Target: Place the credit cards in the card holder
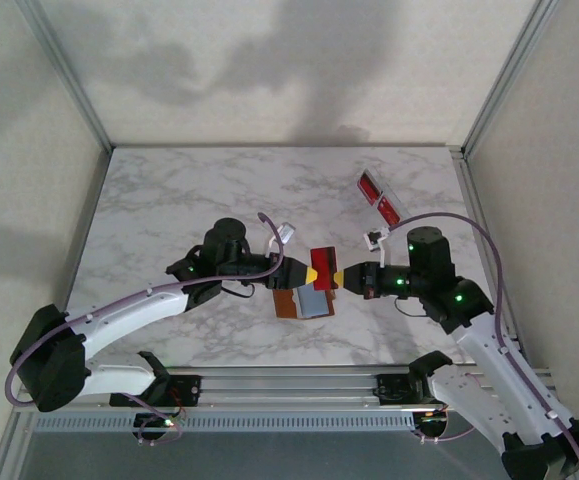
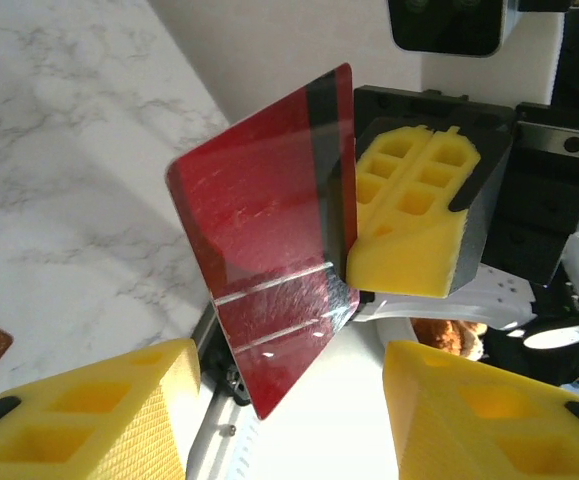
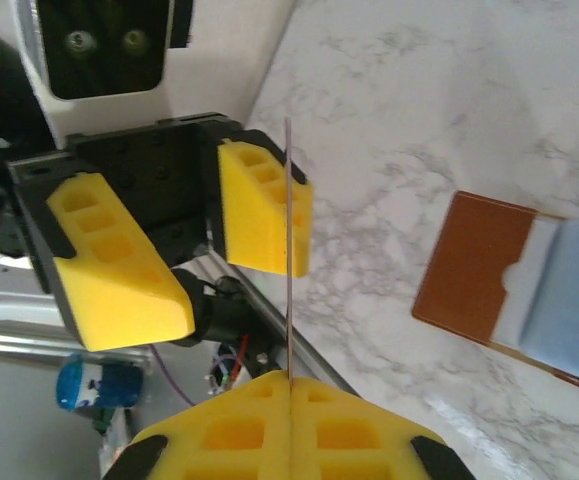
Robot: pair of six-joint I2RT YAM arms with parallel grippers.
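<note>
A red credit card (image 1: 324, 267) hangs upright above the table between the two arms. My right gripper (image 1: 342, 277) is shut on its edge; seen edge-on in the right wrist view, the card (image 3: 289, 250) rises from the closed right gripper (image 3: 291, 395). My left gripper (image 1: 313, 273) faces it and is open. In the left wrist view the card (image 2: 269, 260) has its lower corner between the spread fingers of the left gripper (image 2: 289, 405), touching neither. The tan-brown card holder (image 1: 287, 304) lies flat just below, with pale blue plastic sleeves in it.
A clear plastic tray (image 1: 377, 198) with red cards lies at the back right. The brown holder (image 3: 469, 265) and its blue sleeves (image 3: 569, 310) sit on the marble below the held card. The aluminium rail (image 1: 289, 385) runs along the near edge.
</note>
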